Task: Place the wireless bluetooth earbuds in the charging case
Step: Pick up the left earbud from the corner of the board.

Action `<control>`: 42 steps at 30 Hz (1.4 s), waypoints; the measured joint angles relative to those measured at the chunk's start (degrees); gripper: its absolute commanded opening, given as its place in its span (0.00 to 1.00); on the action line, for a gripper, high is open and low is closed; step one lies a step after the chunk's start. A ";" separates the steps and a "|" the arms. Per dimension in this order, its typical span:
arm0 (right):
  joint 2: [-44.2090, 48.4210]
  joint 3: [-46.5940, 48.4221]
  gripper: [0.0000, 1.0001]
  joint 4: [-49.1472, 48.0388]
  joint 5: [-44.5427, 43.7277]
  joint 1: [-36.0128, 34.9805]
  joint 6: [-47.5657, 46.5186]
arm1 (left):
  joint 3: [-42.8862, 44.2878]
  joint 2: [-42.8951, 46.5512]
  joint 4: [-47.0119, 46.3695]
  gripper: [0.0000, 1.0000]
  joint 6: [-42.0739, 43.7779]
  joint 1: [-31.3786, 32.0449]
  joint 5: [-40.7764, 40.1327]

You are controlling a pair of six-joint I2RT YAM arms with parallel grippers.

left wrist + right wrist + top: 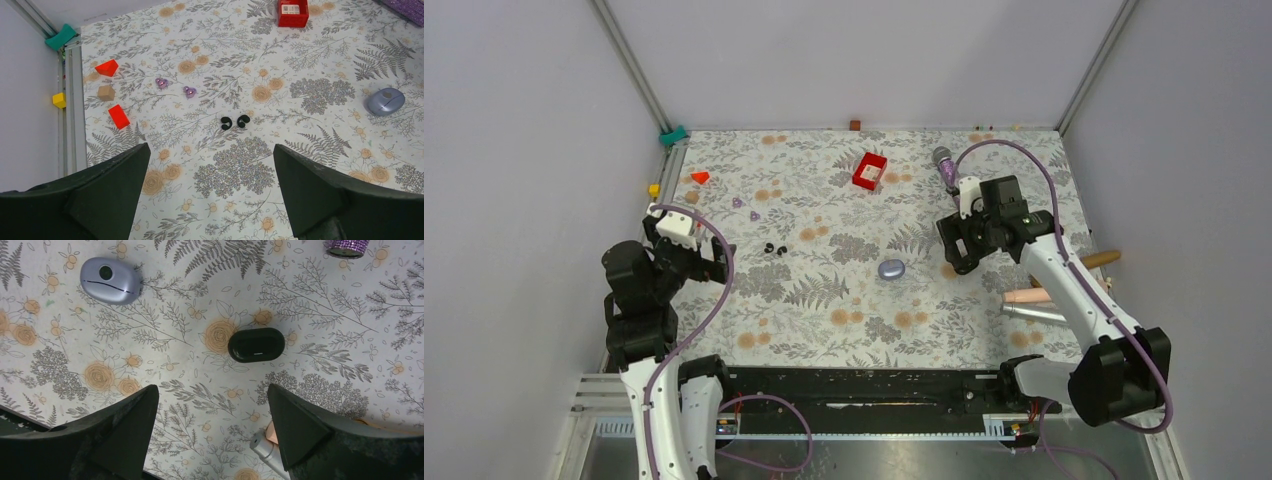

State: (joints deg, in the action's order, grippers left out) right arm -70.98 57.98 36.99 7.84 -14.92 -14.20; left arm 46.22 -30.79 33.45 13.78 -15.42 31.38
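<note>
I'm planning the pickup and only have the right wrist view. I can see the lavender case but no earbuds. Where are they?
Observer: Both earbuds lie side by side on the floral cloth, to the left of the charging case and apart from it.
Operator: Which hand is closer to them?
Observer: The left hand. It is open and empty, and the buds sit just ahead of it.
Operator: Any clutter beside them?
Observer: Two small shiny purple pieces lie just beyond them, not touching.
</note>
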 measured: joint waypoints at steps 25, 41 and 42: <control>-36.13 25.73 0.54 7.74 8.48 -5.38 9.62 | -0.63 -0.61 -0.02 0.98 0.44 -0.79 1.22; -39.50 20.83 0.54 1.75 11.82 -8.02 14.51 | -0.63 -1.86 -1.88 0.99 -0.61 -1.25 -2.08; -39.47 20.76 0.55 1.62 11.87 -8.02 14.60 | -0.50 -2.82 -2.71 0.99 -0.96 -1.25 -3.32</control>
State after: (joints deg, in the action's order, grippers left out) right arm -110.45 78.74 38.61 19.70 -22.94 0.40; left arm 45.71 -33.61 30.74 12.82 -16.67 28.05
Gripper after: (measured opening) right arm 0.544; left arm 0.985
